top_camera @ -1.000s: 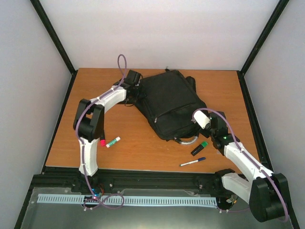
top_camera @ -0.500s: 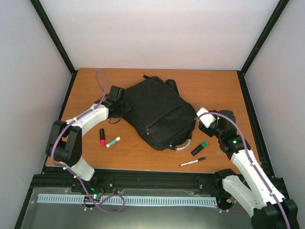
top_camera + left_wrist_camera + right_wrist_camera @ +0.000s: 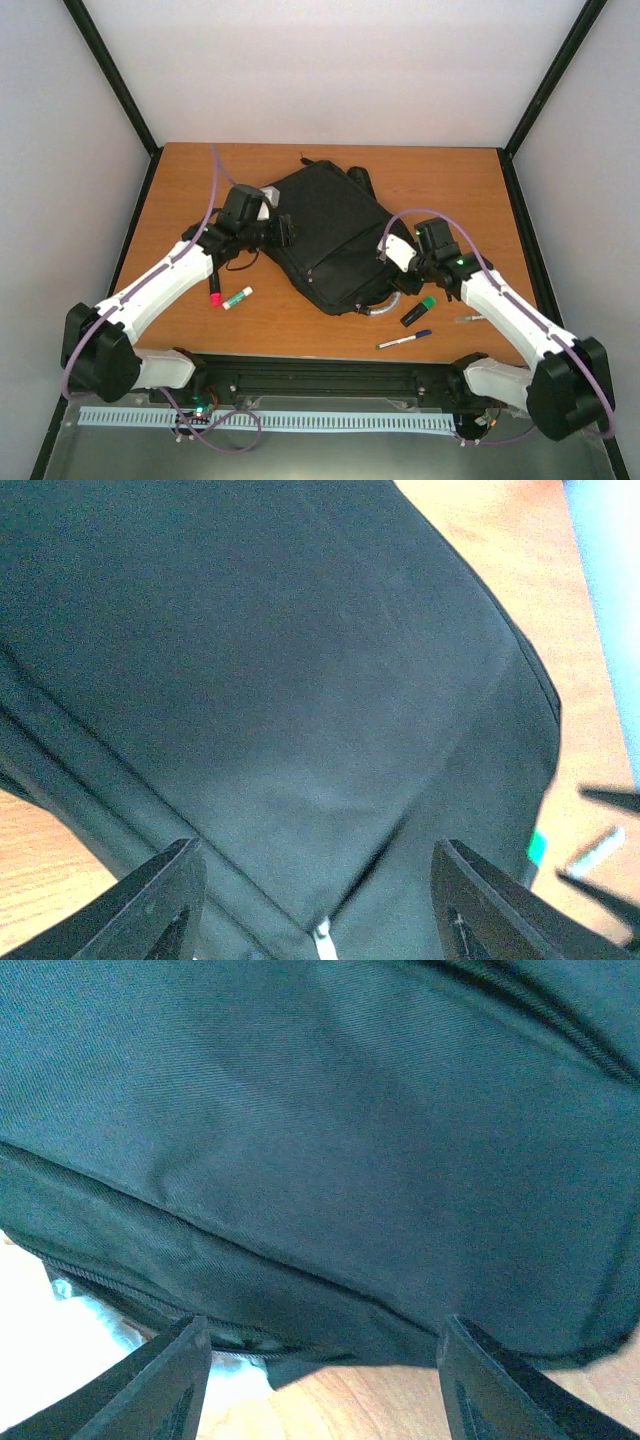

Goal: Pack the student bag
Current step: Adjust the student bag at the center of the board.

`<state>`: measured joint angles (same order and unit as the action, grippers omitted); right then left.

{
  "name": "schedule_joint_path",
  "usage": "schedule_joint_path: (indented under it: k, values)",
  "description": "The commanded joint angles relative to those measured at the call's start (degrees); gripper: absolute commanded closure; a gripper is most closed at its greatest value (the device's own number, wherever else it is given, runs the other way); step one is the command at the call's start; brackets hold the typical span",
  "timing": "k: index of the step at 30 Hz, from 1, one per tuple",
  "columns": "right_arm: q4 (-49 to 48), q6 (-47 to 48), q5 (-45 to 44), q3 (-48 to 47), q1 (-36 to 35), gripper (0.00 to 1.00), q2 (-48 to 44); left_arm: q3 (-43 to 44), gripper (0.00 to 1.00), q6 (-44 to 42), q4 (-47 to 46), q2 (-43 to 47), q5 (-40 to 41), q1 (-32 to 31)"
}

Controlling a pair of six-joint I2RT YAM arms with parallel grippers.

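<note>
The student bag (image 3: 330,232), a large black backpack, lies flat mid-table with its silvery handle (image 3: 386,306) at the near end. My left gripper (image 3: 282,232) hovers over the bag's left edge, open, nothing between its fingers. In the left wrist view the student bag (image 3: 280,660) fills the frame and a white zip pull (image 3: 322,942) shows between the open left gripper (image 3: 318,905). My right gripper (image 3: 388,254) is at the bag's right edge, open and empty. The right wrist view shows the student bag (image 3: 330,1110) just ahead of the right gripper (image 3: 325,1385).
On the wooden table (image 3: 180,190), a pink highlighter (image 3: 214,292) and a green-capped stick (image 3: 237,297) lie left of the bag. A green-and-black highlighter (image 3: 418,310), a blue pen (image 3: 403,340) and a small pale pen (image 3: 468,319) lie near the right arm.
The bag has been pulled left and nearer. My left gripper has let go of its far-left corner, opened, and moved down its left edge. The right gripper has moved in to its right edge.
</note>
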<state>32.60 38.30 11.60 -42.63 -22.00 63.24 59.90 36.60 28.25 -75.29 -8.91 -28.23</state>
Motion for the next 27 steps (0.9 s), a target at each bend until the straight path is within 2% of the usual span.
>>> schedule_joint_path:
  k: [1, 2, 3, 4, 9, 17, 19, 22, 24, 27]
  values:
    - [-1.56, -4.52, 2.48, -3.69, -1.29, 0.37, 5.89, -2.82, 0.35, -10.49, 0.49, 2.53, -3.84, -3.38]
    - [-1.77, -4.85, 2.65, -4.40, -1.29, 0.37, 7.93, -4.55, 0.15, -10.69, -0.87, 3.82, -3.82, -4.02]
    - [-2.05, -5.24, 2.58, -5.31, -1.29, 0.38, 10.01, -6.18, 0.02, -10.75, -3.00, 5.23, -4.07, -4.43]
    - [-2.68, -5.77, 2.18, -6.09, -1.29, 0.39, 11.83, -7.71, 0.01, -10.96, -5.35, 6.60, -5.19, -4.62]
    - [-5.93, -6.38, -1.56, -10.44, -1.04, 0.40, 21.28, -8.92, 0.00, -11.72, -6.96, 10.24, -5.82, -4.73]
    - [-5.52, -10.19, -0.91, -27.77, 3.67, 0.43, 35.69, -12.75, 0.00, -12.20, -10.93, 17.08, -2.70, -5.60]
    - [-3.10, -11.26, -0.38, -29.58, 3.72, 0.43, 35.02, -13.63, 0.00, -12.31, -11.97, 18.15, -3.39, -5.61]
    - [-1.05, -10.87, 0.55, -26.56, 3.72, 0.42, 28.07, -13.48, 0.00, -12.46, -12.69, 17.47, -4.65, -5.94]
    - [1.43, -8.92, 1.55, -23.32, 3.72, 0.40, 22.48, -13.40, 0.00, -12.07, -12.80, 17.51, -2.51, -6.37]
    - [7.35, -4.42, 6.21, -18.95, 3.64, 0.35, 14.75, -12.25, 0.00, -10.62, -9.45, 17.49, 5.22, -6.40]
